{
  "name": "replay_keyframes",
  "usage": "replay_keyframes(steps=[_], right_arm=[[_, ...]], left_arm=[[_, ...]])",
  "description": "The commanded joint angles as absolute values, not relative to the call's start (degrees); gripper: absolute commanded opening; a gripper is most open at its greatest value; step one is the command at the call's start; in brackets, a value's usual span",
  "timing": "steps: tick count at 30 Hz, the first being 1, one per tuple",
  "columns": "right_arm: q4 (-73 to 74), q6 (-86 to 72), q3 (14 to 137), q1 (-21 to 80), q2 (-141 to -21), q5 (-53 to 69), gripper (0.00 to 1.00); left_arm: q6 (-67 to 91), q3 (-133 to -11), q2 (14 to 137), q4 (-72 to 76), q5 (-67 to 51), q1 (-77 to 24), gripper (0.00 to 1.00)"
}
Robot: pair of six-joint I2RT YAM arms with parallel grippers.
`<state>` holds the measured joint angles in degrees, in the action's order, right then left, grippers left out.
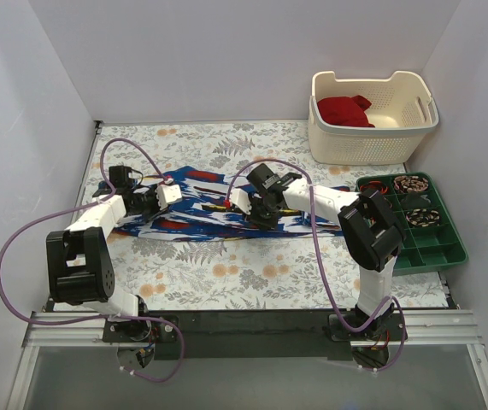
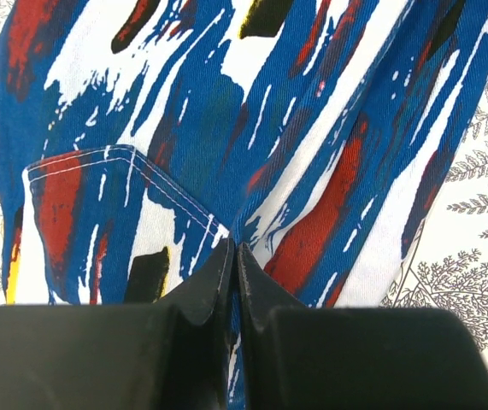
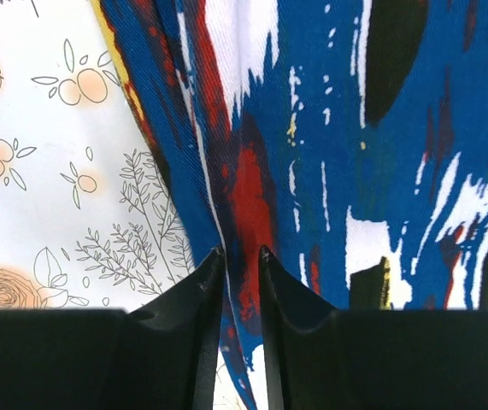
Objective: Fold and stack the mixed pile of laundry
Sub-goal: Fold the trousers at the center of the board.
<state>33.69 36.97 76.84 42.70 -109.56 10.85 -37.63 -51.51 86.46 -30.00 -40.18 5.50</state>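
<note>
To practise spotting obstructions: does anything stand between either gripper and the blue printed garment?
Nothing visible does. The left gripper is shut on the blue printed garment; the right gripper sits on it, jaws slightly apart. The basket and green tray stand well aside.

No legible text, label, brand, number or sign found in any view. Markings on the blue printed garment [image 1: 202, 207] and the floral table cover [image 1: 226, 273] are pattern only, not lettering.

Red garment [image 1: 343, 111] partly behind basket [image 1: 359, 147] wall
</note>
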Motion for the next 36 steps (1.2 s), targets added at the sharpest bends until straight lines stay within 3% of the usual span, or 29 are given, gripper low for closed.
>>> replay_keyframes(steps=[1,11,19,36], right_arm=[[34.8,36.83,80.59,42.19,-108.55,12.04,0.3],[36.12,36.82,82.62,42.1,-109.86,14.59,0.27],[37.35,37.53,81.04,42.19,-108.46,18.19,0.41],[35.07,36.91,80.25,42.28,-111.18,11.6,0.33]], left_arm=[[-37.71,-53.61,86.31,-30.15,-41.4,5.71,0.0],[-37.62,-54.14,86.57,-30.23,-41.22,5.71,0.0],[-37.88,-54.14,86.84,-30.41,-40.96,5.8,0.0],[-37.97,-55.11,86.66,-31.64,-41.22,6.77,0.0]])
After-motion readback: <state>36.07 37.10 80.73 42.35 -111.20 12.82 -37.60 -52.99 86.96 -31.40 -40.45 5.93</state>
